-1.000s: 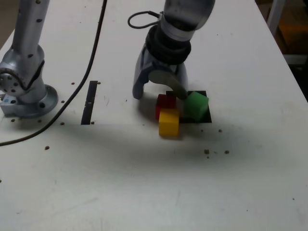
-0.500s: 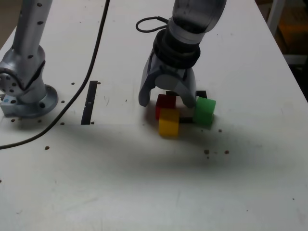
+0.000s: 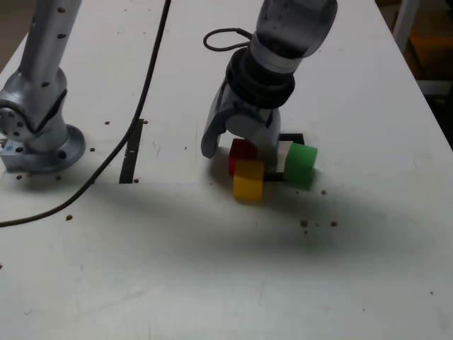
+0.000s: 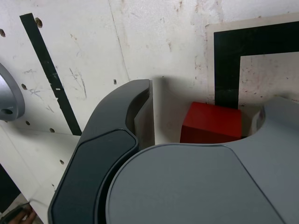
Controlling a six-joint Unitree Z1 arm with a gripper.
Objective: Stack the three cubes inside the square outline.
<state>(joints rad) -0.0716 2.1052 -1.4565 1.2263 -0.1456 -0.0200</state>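
My gripper [image 3: 241, 147] stands over the red cube [image 3: 245, 149], one finger on each side of it. In the wrist view the red cube [image 4: 212, 123] lies between the jaws of the gripper [image 4: 205, 114], with a gap showing beside the dark finger [image 4: 140, 114], so the gripper is open. The yellow cube [image 3: 248, 178] touches the red one on its near side. The green cube [image 3: 301, 164] rests at the exterior view's right of the fingers. The square outline [image 3: 295, 137] [image 4: 228, 60] is partly hidden by the gripper; the red cube sits at its edge.
A straight black tape strip [image 3: 132, 152] [image 4: 46, 70] lies at the exterior view's left of the cubes. The arm's base [image 3: 35, 134] stands at the far left, and a black cable [image 3: 145, 85] crosses the table. Small dark specks [image 3: 304, 224] dot the table surface.
The gripper slid toward the exterior view's right and settled around the red cube, its jaws narrowing. The green cube was pushed toward the right.
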